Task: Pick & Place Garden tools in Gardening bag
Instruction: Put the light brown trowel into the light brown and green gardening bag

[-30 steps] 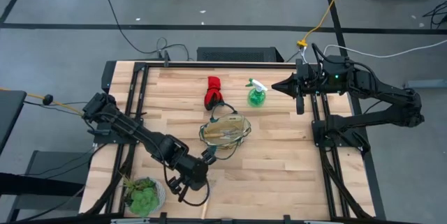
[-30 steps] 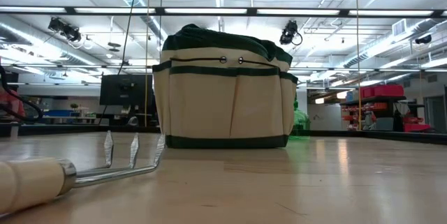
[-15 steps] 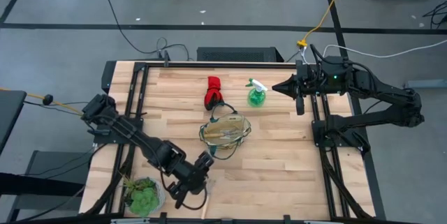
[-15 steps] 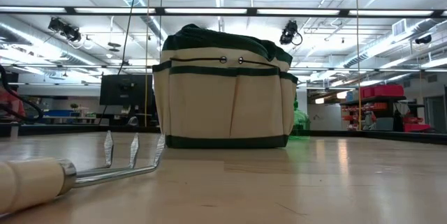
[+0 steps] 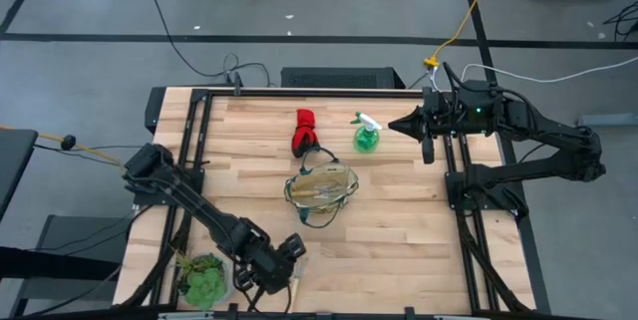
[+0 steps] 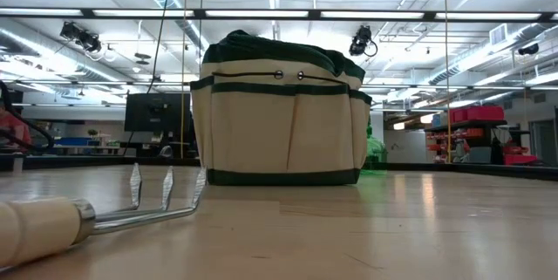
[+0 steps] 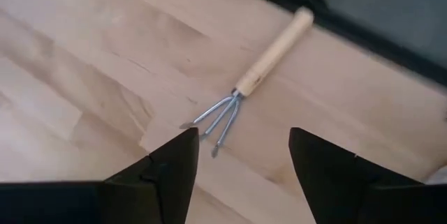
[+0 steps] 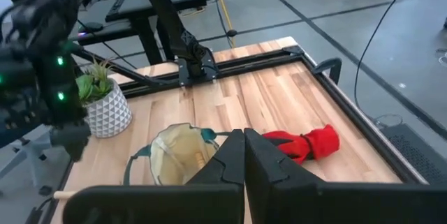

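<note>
change: left gripper [image 5: 287, 256] has swung back from beside the gardening bag [image 5: 321, 188] toward the near edge of the surface [image 5: 399, 230], now just right of the potted plant [image 5: 204, 278]
left jaws: wide apart, holding nothing; hand rake [image 7: 255, 79] lies on the wood just ahead of them in the left wrist view
rake: flat at the near edge, prongs toward the bag, handle close to the low camera
right gripper [image 5: 394, 124]: parked at the far right edge, jaws closed, empty
bag: mid-surface, upright, mouth open
glove bundle [image 5: 303, 131]: far side, just beyond the bag
spray bottle [image 5: 366, 137]: far side, right of the gloves
meaning: left arm looks lined up for a rake pick; rake, gloves and bottle are not yet in the bag
</note>
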Available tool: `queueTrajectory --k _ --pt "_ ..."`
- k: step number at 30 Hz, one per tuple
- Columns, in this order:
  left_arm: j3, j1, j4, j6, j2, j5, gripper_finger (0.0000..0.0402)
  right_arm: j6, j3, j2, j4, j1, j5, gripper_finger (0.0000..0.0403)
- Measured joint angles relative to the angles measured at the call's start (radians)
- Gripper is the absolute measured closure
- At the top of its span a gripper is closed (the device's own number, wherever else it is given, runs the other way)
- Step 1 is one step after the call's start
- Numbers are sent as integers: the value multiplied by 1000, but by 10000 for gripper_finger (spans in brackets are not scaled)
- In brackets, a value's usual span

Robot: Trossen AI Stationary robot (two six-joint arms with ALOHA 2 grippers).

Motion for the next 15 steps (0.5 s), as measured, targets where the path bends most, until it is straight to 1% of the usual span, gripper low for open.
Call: queueTrajectory --k 8,13,15 --pt "0 8 21 181 120 -31 175 50 0 0 -45 0 0 401" --pt "0 7 89 277 161 -31 175 52 0 0 -75 0 0 401" --pt "0 4 125 319 169 -15 175 52 0 0 -88 0 0 401"
